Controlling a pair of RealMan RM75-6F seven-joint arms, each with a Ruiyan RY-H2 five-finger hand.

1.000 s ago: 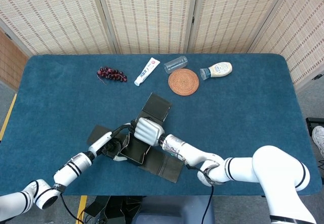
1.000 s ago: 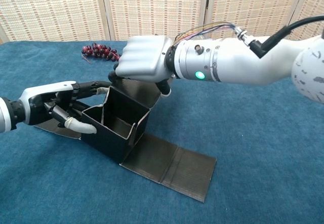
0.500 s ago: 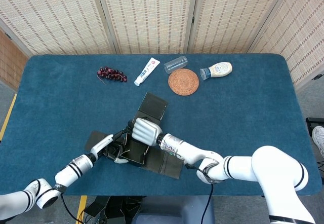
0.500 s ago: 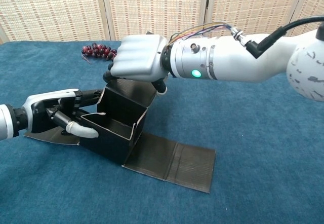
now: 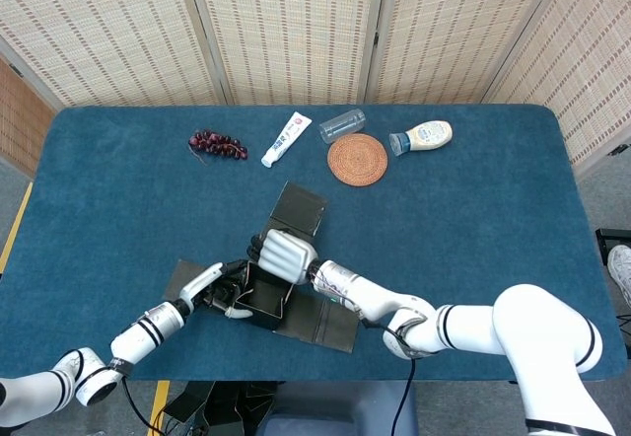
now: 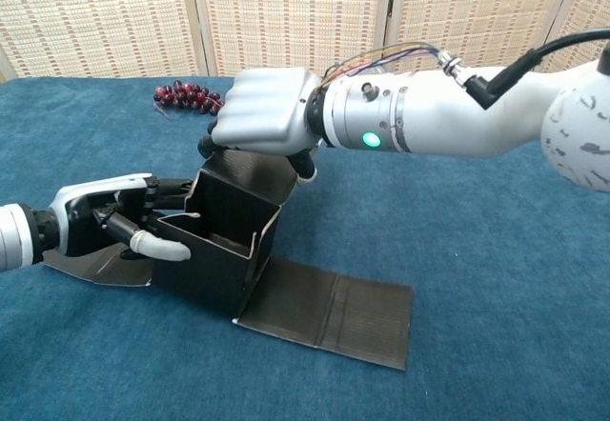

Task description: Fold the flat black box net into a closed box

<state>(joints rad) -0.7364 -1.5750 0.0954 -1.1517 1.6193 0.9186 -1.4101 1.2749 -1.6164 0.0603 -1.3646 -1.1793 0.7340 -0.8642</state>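
The black box net (image 6: 224, 250) stands partly folded near the table's front, its walls raised into an open box (image 5: 264, 298). One long flap (image 6: 334, 311) lies flat to its right and another flap (image 5: 301, 207) stands raised on the far side. My right hand (image 6: 267, 121) is over that far flap with its fingers and thumb at the flap's two sides. From the left, my left hand (image 6: 110, 226) holds the left wall, its thumb lying along the outer face. A further flap (image 5: 187, 276) lies flat under that hand.
Along the far side of the blue table lie a bunch of dark grapes (image 5: 217, 144), a toothpaste tube (image 5: 286, 138), a clear cup (image 5: 342, 124) on its side, a woven coaster (image 5: 357, 159) and a mayonnaise bottle (image 5: 422, 137).
The box and the left hand have shifted a little and turned slightly. The left hand has closed further at the left wall, while the right hand stays on the far flap.
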